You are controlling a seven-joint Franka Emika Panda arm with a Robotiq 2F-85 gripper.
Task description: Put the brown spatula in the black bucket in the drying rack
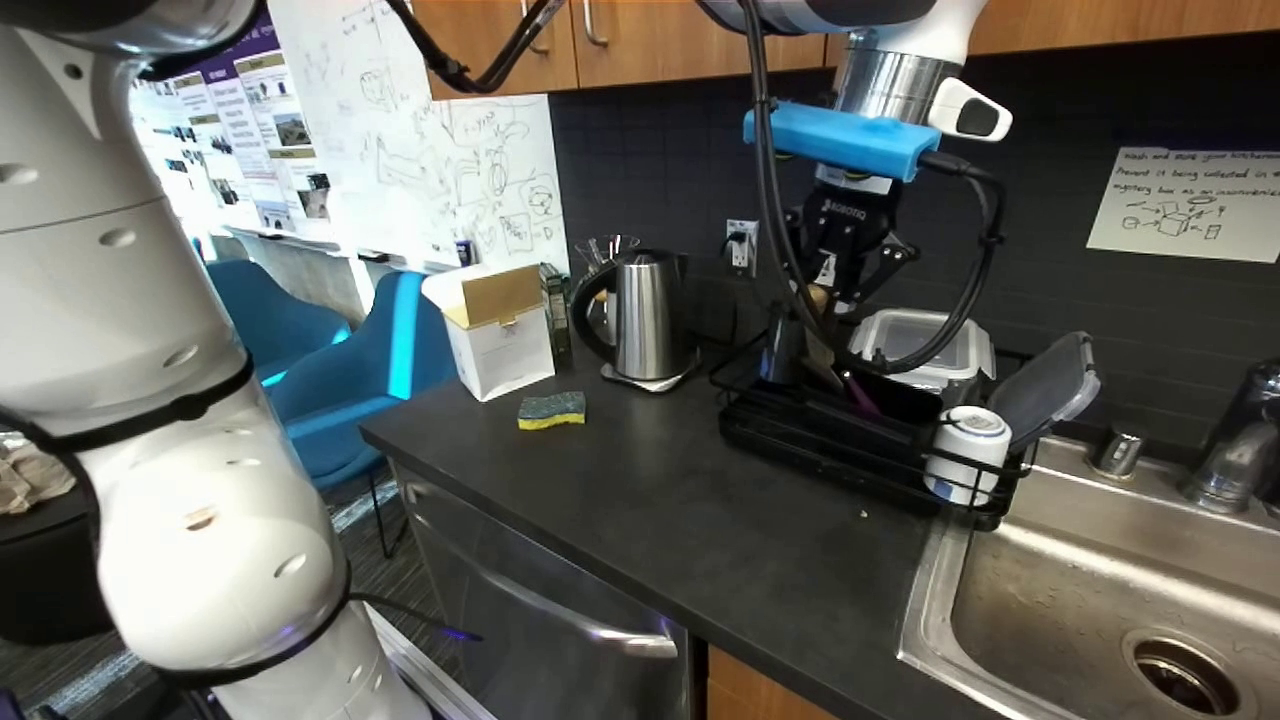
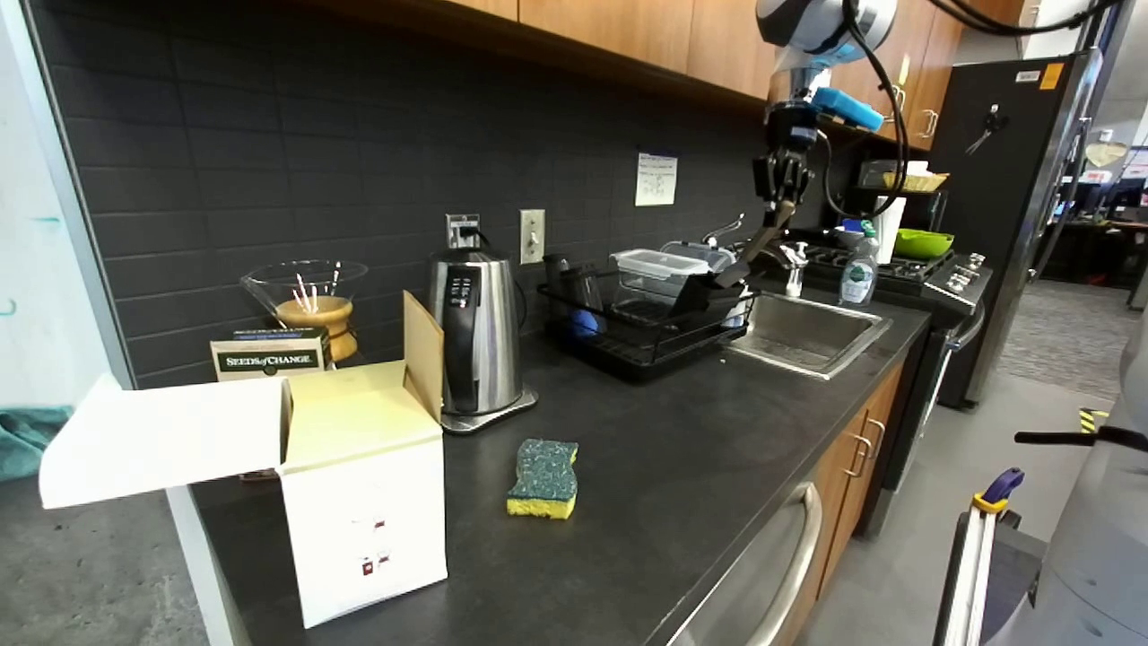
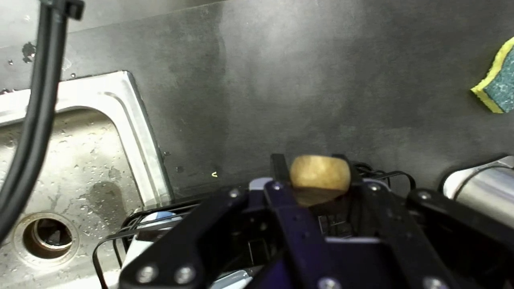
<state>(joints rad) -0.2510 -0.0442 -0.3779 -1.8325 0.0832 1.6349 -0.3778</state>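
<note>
End effector (image 3: 313,170) around tan-ended brown spatula (image 2: 762,240)

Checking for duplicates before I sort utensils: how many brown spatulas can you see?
1: the brown spatula, held tilted in the gripper, blade down toward the drying rack. Others could be hidden inside the rack.

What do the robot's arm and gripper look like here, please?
The arm is smooth, rounded and mostly white, with grey joint casings, small oval dimples and black straps around it. Black cables loop beside a bright blue cover, which sits below a silvery section. The gripper is black and angular, with jointed links, silvery screws and pale ROBOTIQ lettering.
</note>
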